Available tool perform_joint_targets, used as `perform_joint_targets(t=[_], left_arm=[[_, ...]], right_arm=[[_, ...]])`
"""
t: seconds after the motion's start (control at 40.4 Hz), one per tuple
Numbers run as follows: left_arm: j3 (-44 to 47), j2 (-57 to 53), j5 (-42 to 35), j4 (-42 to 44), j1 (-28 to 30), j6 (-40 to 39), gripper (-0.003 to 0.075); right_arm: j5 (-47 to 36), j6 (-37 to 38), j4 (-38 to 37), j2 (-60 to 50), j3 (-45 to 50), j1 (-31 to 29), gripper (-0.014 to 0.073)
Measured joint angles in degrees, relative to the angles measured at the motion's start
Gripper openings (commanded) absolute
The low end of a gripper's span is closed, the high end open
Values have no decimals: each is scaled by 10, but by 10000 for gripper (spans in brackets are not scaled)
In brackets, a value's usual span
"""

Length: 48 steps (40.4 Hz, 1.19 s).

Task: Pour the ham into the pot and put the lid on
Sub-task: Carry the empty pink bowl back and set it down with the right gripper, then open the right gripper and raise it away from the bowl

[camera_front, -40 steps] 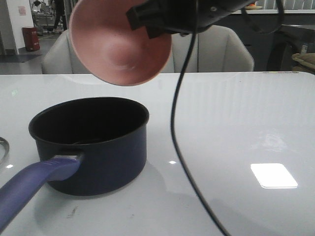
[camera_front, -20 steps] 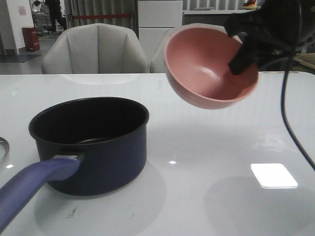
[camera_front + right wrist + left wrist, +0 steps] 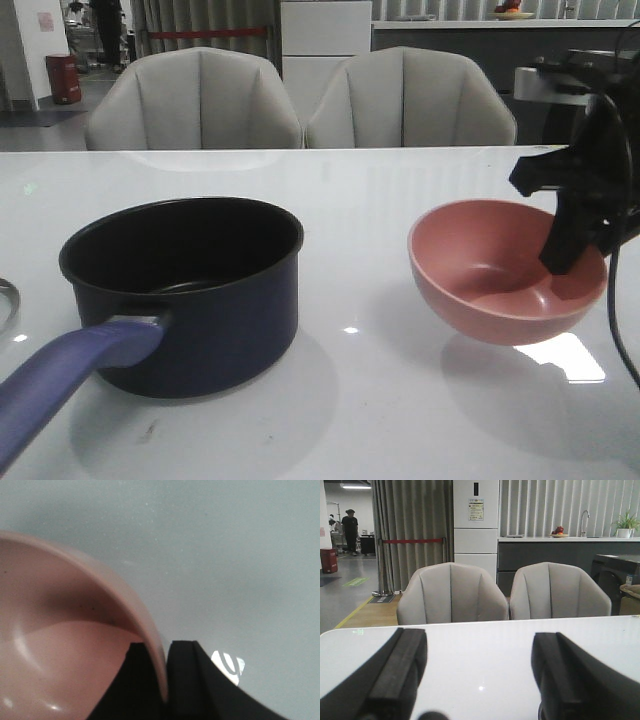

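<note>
On the right of the counter (image 3: 400, 420), the right claw (image 3: 572, 250) pinches the far-right rim of the pink bowl (image 3: 505, 285), one finger inside and one outside. The bowl sits upright and low, at or just above the surface; contact cannot be told. Its inside shows bare, with no ham in it. Left of it and well apart stands the pot (image 3: 185, 290), its long handle reaching toward the near left corner. From this angle the pot's floor is mostly hidden, so the ham cannot be seen; judging by the empty bowl, the pouring looks done. What remains is letting go of the bowl and covering the pot. A curved metal edge at the far left border (image 3: 6, 300) may be the lid, but too little shows to be sure.

The right wrist view alone confirms the pinch: the bowl wall (image 3: 75, 645) clamped between black fingers (image 3: 187, 680). The left wrist view alone shows the left claw (image 3: 477, 672), spread wide and empty above the counter, facing two chairs (image 3: 452, 597).
</note>
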Motion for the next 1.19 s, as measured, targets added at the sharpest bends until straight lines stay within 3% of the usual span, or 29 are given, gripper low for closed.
perform_joint_targets(t=[0.322, 0.57, 0.793, 1.04, 1.189], left_arm=[[0, 0, 1, 0, 0, 0, 482], [0, 0, 1, 0, 0, 0, 482], [0, 0, 4, 0, 0, 0, 482], [0, 0, 6, 0, 0, 0, 482], [0, 0, 8, 0, 0, 0, 482]], right_arm=[[40, 6, -1, 40, -35, 0, 436], [56, 1, -5, 13, -43, 0, 435], [44, -7, -5, -109, -22, 0, 435], [-70, -10, 1, -298, 89, 0, 435], [-162, -10, 11, -409, 182, 30, 435]])
